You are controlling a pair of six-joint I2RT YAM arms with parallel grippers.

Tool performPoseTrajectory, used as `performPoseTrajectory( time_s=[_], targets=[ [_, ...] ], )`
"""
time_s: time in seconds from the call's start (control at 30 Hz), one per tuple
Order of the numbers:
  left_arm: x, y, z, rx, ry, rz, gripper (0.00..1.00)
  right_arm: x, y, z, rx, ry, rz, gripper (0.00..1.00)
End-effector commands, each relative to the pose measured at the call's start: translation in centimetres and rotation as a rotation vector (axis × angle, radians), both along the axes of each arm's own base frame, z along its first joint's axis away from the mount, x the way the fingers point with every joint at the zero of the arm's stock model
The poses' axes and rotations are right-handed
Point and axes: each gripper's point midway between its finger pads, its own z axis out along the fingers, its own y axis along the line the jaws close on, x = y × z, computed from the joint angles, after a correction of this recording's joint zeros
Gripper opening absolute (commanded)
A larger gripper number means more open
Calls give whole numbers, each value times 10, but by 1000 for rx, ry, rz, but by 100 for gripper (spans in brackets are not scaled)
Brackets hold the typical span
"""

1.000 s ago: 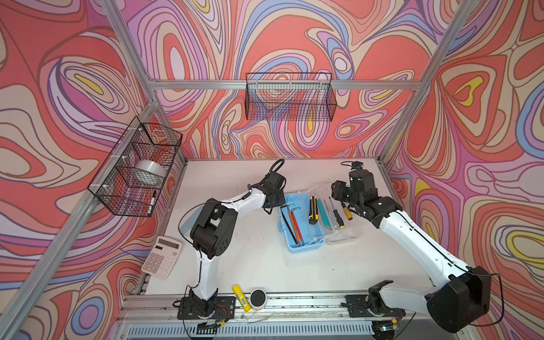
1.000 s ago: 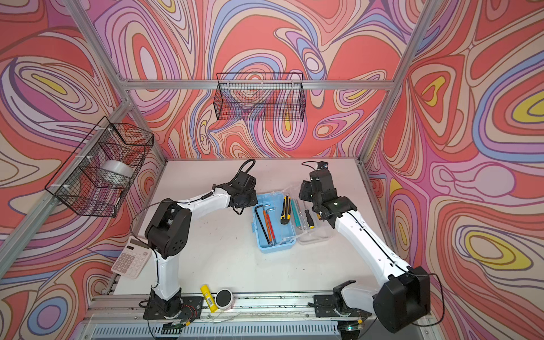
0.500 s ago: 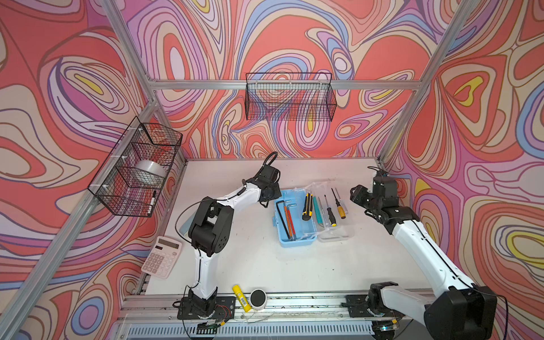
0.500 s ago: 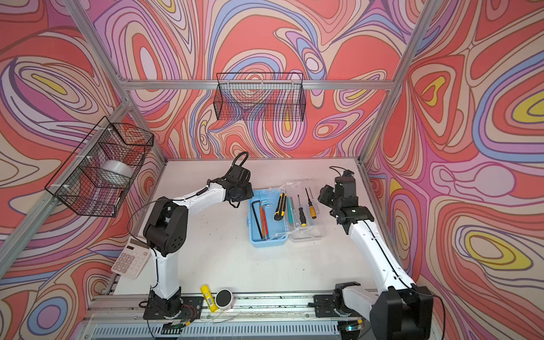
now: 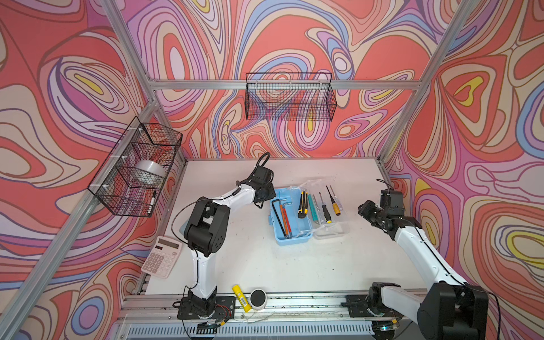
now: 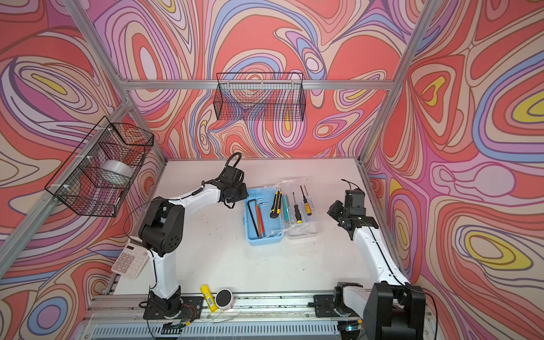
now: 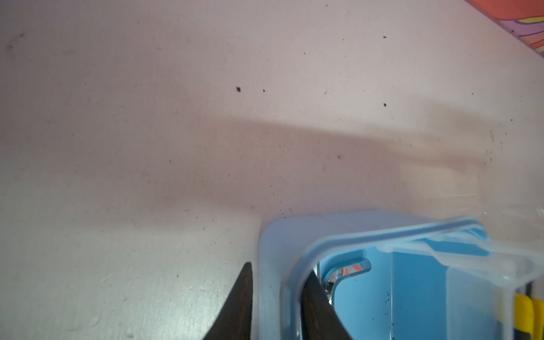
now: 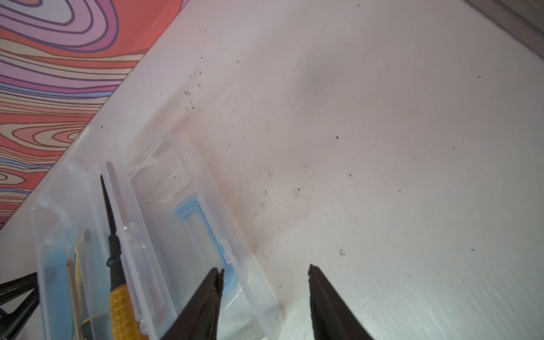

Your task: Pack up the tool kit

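Pale worktop (image 5: 265, 265), with the tool kit case (image 5: 291, 240) at mid-worktop, open, and its clear lid (image 5: 332, 231) flat beside it. In the base: hex keys (image 5: 279, 217), with the utility knife (image 5: 302, 201) at the hinge side. On the lid: screwdrivers (image 5: 329, 204).

Step, likely: loading. Next move calls for shutting the lid with the screwdrivers left in it.

Grip: left hand (image 7: 279, 294) part open astride the case wall, one finger inside. Only the left wrist view shows this. The right hand (image 8: 265, 270) is apart, empty, near the lid's rim.
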Motion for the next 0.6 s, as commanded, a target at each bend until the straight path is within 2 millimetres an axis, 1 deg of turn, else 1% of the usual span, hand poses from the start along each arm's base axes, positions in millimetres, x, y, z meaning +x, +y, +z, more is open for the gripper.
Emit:
performPoseTrajectory(
  time_s=[0.0, 0.07, 0.17, 0.37, 0.43, 0.57],
  targets=[
    [5, 8, 18, -5, -46, 14, 28, -4, 10, -16, 58, 25, 32, 46],
    [6, 7, 19, -8, -49, 10, 28, -7, 18, -23, 91, 34, 68, 44],
    [6, 5, 19, -11, -45, 5, 28, -18, 29, -33, 131, 71, 116, 41],
    [3, 2, 16, -33, -33, 1, 28, -35, 43, -48, 188, 113, 167, 40],
    [2, 4, 14, -30, -30, 6, 28, -39, 46, -53, 199, 131, 181, 39],
    [1, 2, 9, -38, -19, 6, 28, -37, 51, -60, 228, 134, 203, 38]
  ],
)
